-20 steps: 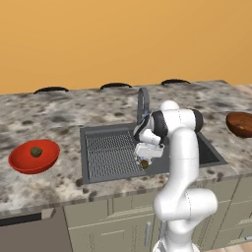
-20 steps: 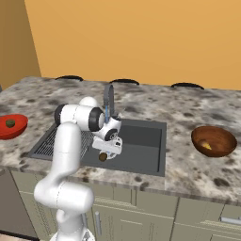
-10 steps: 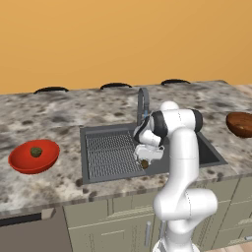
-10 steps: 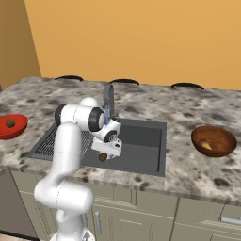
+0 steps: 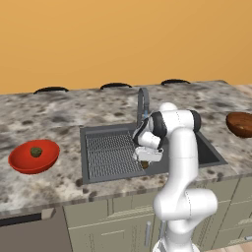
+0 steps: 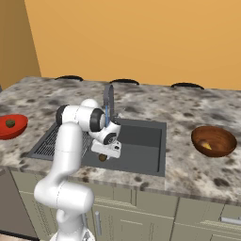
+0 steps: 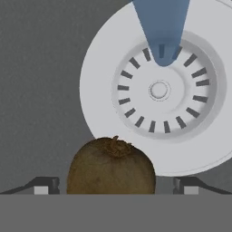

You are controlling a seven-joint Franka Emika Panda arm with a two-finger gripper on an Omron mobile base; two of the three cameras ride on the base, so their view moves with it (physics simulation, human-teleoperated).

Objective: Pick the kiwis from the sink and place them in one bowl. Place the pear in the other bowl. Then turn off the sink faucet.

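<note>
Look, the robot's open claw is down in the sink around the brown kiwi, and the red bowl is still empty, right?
Not quite. The red bowl is not empty: the left base view shows the green kiwi in it. The rest holds: the open gripper straddles the brown kiwi in the sink.

Sink (image 5: 206, 147): dark grey basin; ribbed grey wire rack (image 5: 110, 155) on left side. Drain (image 7: 158, 90): pale white-grey disc with dark radial slots. Water stream (image 7: 161, 27): translucent blue. Kiwi (image 7: 111, 166) in sink: brown, fuzzy-looking, darker stem end. Second kiwi (image 5: 36, 152): olive-green, in bright red bowl (image 5: 22, 165). Other bowl (image 6: 225, 143): dark reddish-brown, holding orange-tan pear (image 6: 207, 146). Counter (image 5: 49, 115): mottled grey, beige and black speckle. Wall (image 5: 123, 39): flat orange. Faucet (image 5: 142, 106): grey metal.
</note>
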